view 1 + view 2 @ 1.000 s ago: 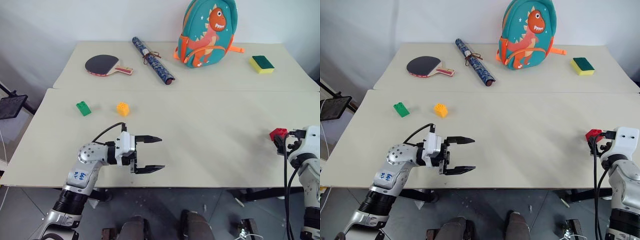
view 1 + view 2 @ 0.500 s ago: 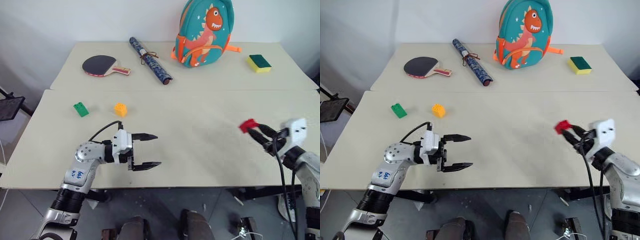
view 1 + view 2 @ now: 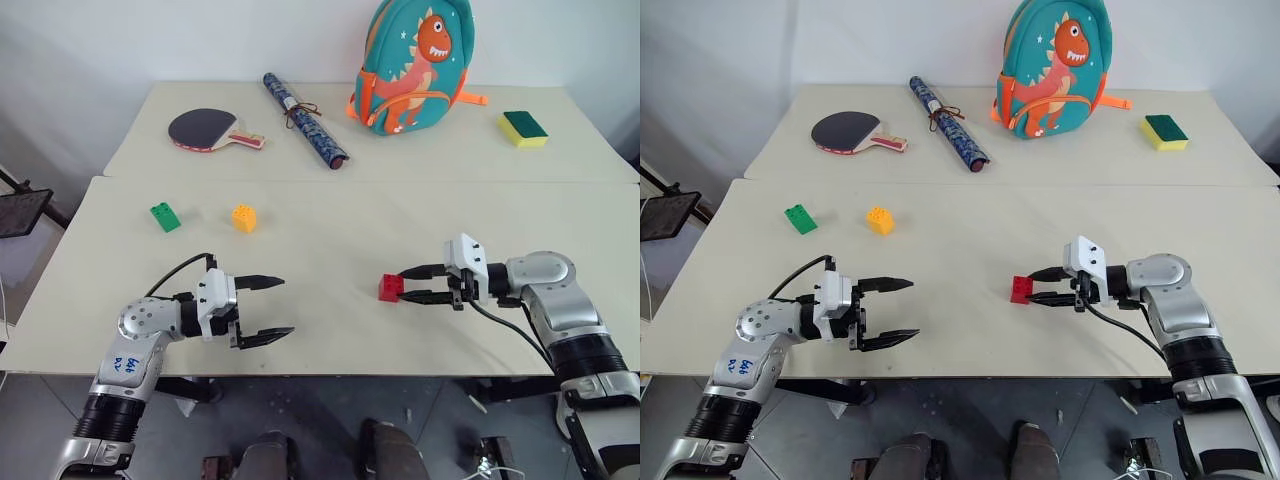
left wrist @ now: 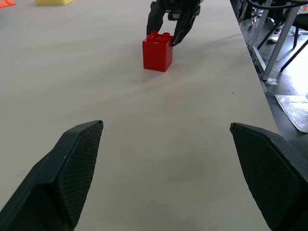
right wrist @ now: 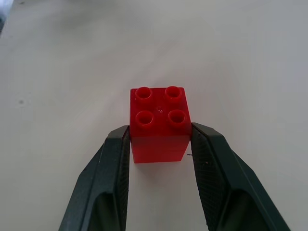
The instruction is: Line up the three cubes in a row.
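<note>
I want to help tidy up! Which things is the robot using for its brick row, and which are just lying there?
For the job:
red brick, pinched in the right gripper
green brick
yellow-orange brick

Just lying about:
table tennis paddle
rolled wrapping paper
dinosaur backpack
sponge

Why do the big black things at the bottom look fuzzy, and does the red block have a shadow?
Left wrist view: the left gripper's fingers sit close to the camera, so they look soft; the red cube looks sharper. Right wrist view: a faint shadow lies beside the cube.
</note>
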Robot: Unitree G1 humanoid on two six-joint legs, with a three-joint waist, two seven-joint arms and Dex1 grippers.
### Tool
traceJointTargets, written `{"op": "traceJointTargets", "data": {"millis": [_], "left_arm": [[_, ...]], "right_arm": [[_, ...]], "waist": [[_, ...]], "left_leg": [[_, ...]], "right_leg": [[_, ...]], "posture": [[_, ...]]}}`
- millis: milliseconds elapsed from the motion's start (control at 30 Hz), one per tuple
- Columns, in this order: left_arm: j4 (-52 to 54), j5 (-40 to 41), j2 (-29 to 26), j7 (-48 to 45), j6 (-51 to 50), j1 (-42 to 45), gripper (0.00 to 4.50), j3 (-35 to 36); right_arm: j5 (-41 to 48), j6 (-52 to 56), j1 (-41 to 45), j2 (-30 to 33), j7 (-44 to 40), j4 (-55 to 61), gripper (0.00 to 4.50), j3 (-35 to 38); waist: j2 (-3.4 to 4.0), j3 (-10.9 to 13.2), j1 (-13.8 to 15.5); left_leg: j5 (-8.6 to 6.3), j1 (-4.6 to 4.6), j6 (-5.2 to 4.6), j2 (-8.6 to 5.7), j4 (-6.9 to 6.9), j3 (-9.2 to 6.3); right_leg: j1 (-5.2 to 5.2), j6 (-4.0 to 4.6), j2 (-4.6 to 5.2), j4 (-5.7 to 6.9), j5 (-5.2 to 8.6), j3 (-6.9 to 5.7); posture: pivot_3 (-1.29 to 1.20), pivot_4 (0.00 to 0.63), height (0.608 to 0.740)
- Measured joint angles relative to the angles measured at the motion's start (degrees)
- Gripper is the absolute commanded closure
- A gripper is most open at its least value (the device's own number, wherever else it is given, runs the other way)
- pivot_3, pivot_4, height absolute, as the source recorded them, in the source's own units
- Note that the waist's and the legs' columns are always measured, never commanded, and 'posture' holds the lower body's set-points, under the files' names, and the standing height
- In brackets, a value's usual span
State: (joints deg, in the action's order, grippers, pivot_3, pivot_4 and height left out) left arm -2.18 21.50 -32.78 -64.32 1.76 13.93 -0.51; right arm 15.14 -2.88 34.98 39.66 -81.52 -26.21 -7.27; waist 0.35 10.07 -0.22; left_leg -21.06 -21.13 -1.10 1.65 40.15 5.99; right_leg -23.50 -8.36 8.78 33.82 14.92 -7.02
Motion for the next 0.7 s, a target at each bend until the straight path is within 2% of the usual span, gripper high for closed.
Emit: {"op": "traceJointTargets", "data": {"millis": [33,200,333,433,533,567,700], "left_arm": [[0.2,0.0,-0.2,0.2,-0.1,-0.2,0.0,0.2],[1.4,0.2,-1.2,1.4,-0.5,-1.5,0.0,2.4],[1.6,0.7,-0.9,4.9,-0.3,-4.3,0.0,5.6],[2.0,2.5,0.9,10.9,-0.4,-8.7,0.0,12.7],[2.0,4.1,3.8,19.1,-0.4,-15.7,0.0,22.4],[2.0,4.1,3.9,19.4,-0.4,-15.9,0.0,22.6],[3.8,5.3,9.6,28.4,0.0,-22.3,0.0,29.3]], "right_arm": [[-0.1,-0.8,1.0,-0.1,-1.0,-1.9,3.05,-0.2],[-1.9,-5.0,4.1,-2.2,-3.3,-9.8,1.32,-0.3],[-2.0,-8.4,4.1,-2.9,-4.2,-11.6,0.09,0.6],[1.8,-7.4,1.7,-1.5,-4.4,-5.9,0.04,4.3],[8.5,-3.1,-5.8,-0.4,-2.7,5.3,0.04,10.3],[8.7,-3.0,-6.1,-0.4,-2.7,5.6,0.04,10.3],[16.6,3.5,-16.1,-4.1,3.8,15.8,0.04,15.7]], "waist": [[0.0,0.0,-0.1],[0.0,0.0,-0.1],[0.01,0.0,-0.2],[0.02,0.0,-0.2],[0.02,0.0,0.0],[0.01,0.0,0.0],[-0.04,0.0,0.4]], "left_leg": [[0.0,0.01,0.01,0.01,0.0,0.01],[-0.01,0.02,0.04,0.05,0.0,0.01],[-0.02,0.0,0.06,0.07,-0.01,-0.01],[-0.05,0.01,0.11,0.14,-0.04,-0.09],[-0.11,0.02,0.18,0.17,-0.03,-0.21],[-0.11,0.03,0.18,0.16,-0.02,-0.2],[-0.15,0.03,0.16,0.15,0.02,-0.23]], "right_leg": [[0.0,0.0,-0.02,0.0,0.0,0.0],[-0.01,0.0,-0.04,0.02,0.0,0.01],[-0.03,0.0,-0.04,0.02,0.0,0.01],[-0.04,0.0,-0.05,0.04,0.0,-0.02],[-0.01,0.0,-0.07,0.11,0.0,-0.16],[0.0,0.0,-0.07,0.1,0.0,-0.16],[0.08,0.01,-0.06,0.02,-0.01,-0.13]], "posture": [[0.0,0.15,0.74],[0.0,0.15,0.74],[0.0,0.15,0.74],[0.0,0.15,0.74],[0.0,0.15,0.74],[0.0,0.15,0.74],[0.0,0.15,0.74]]}}
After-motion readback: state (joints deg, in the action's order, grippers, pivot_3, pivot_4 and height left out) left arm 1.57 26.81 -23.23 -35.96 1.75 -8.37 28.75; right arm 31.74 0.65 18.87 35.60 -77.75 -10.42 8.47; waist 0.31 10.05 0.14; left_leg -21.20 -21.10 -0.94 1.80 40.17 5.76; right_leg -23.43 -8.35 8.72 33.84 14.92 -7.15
